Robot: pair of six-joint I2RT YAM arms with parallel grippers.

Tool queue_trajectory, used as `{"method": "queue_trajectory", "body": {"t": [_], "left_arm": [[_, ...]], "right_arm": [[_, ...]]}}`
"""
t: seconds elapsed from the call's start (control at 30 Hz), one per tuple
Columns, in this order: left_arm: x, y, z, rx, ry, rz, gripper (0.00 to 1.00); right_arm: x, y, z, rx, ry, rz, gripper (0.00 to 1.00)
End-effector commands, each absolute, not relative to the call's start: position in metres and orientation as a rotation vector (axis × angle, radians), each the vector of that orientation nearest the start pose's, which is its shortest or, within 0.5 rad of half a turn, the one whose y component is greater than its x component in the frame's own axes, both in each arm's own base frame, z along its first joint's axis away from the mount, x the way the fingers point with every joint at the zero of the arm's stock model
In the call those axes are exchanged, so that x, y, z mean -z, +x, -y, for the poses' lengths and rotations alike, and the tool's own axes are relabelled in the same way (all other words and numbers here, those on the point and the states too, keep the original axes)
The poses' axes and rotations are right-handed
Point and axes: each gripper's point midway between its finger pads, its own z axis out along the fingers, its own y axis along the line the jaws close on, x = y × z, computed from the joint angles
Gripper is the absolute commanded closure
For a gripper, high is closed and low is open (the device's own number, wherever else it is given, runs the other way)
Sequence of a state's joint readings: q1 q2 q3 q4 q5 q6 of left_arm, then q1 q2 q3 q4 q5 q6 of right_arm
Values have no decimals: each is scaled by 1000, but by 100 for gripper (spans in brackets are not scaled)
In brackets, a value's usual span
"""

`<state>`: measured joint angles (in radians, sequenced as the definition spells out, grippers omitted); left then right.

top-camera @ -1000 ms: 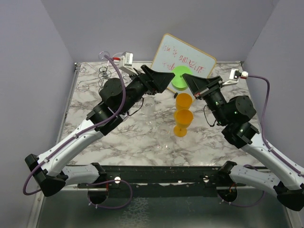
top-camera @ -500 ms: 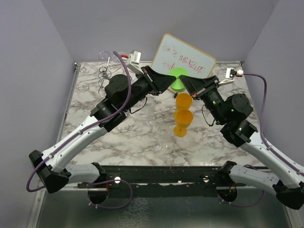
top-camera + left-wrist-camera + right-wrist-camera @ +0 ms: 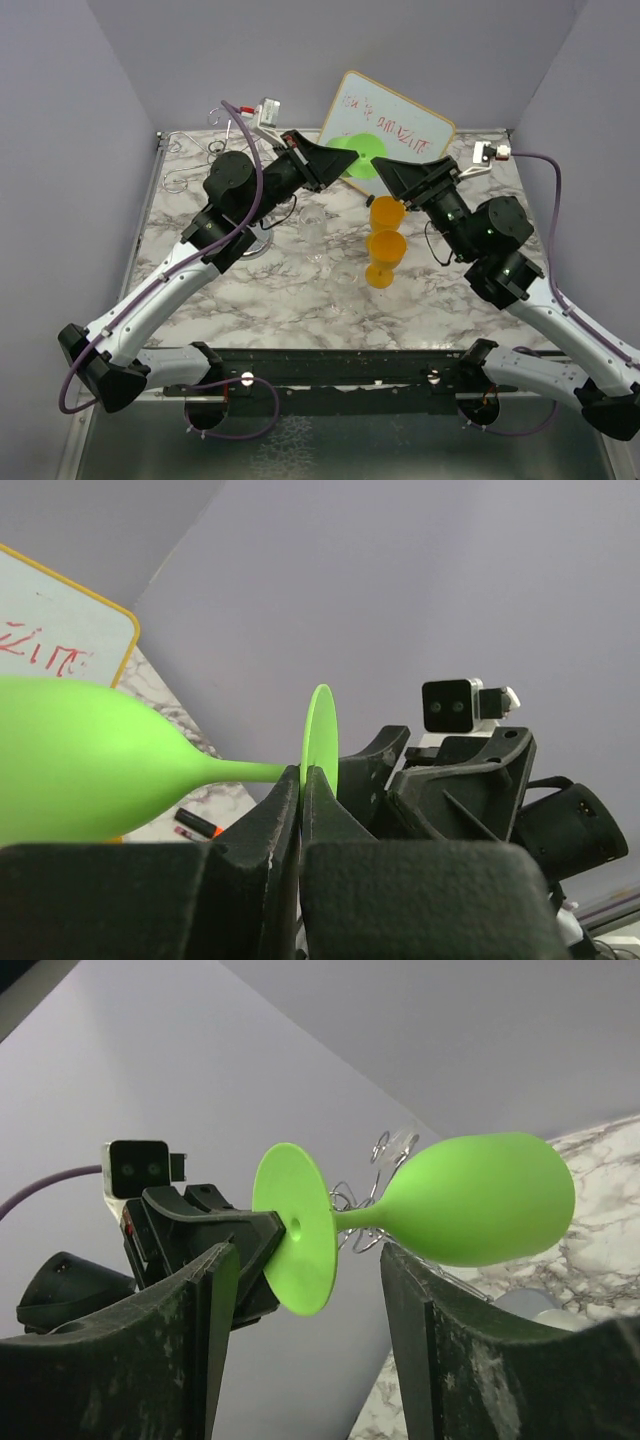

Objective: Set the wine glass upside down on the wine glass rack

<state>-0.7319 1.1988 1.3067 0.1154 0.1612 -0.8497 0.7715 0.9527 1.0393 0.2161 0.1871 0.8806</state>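
Note:
A green wine glass (image 3: 362, 152) hangs sideways in the air in front of the whiteboard. My left gripper (image 3: 350, 162) is shut on the rim of its round foot (image 3: 321, 735), and the bowl (image 3: 80, 770) points left in the left wrist view. My right gripper (image 3: 386, 172) is open, its fingers (image 3: 205, 1330) standing apart on either side of the foot (image 3: 295, 1228) and stem without touching. The wine glass rack (image 3: 215, 148) stands at the back left, its wire loops (image 3: 385, 1165) partly hidden behind my left arm.
Two orange glasses (image 3: 385, 240) stand mid-table below the grippers, with clear glasses (image 3: 312, 228) to their left. A whiteboard (image 3: 405, 125) leans at the back. A marker (image 3: 196, 824) lies near it. Grey walls close in the sides and back.
My left gripper has shut on the glass's foot and my right gripper has opened off it. The glass has moved a little left.

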Motion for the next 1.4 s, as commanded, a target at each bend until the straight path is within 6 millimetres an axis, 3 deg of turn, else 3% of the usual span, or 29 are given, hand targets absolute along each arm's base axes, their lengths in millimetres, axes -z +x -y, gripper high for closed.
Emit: {"method": "queue_trajectory", "body": {"t": [0.0, 0.27, 0.47, 0.57, 0.83, 1.07, 1.2, 1.37], "left_arm": [[-500, 252, 299, 1378, 159, -1373, 100], [-532, 263, 297, 1382, 330, -1287, 100], [-559, 298, 284, 1341, 328, -1241, 100], [-569, 323, 268, 1294, 287, -1231, 100], [-580, 383, 188, 1122, 148, -1177, 100], [-572, 402, 104, 963, -18, -1188, 100], [-558, 412, 52, 893, -164, -1221, 100], [-519, 423, 4, 867, -365, -1273, 100]], "right_arm": [[-466, 249, -229, -1242, 261, -1317, 33], [-468, 243, -208, -1195, 290, -1259, 27], [-468, 243, -200, -1161, 304, -1249, 27], [-468, 243, -199, -1155, 299, -1252, 27], [-463, 246, -203, -1136, 291, -1285, 29], [-461, 248, -209, -1132, 268, -1309, 29], [-455, 251, -212, -1122, 269, -1335, 29], [-449, 254, -217, -1102, 252, -1377, 28]]}}
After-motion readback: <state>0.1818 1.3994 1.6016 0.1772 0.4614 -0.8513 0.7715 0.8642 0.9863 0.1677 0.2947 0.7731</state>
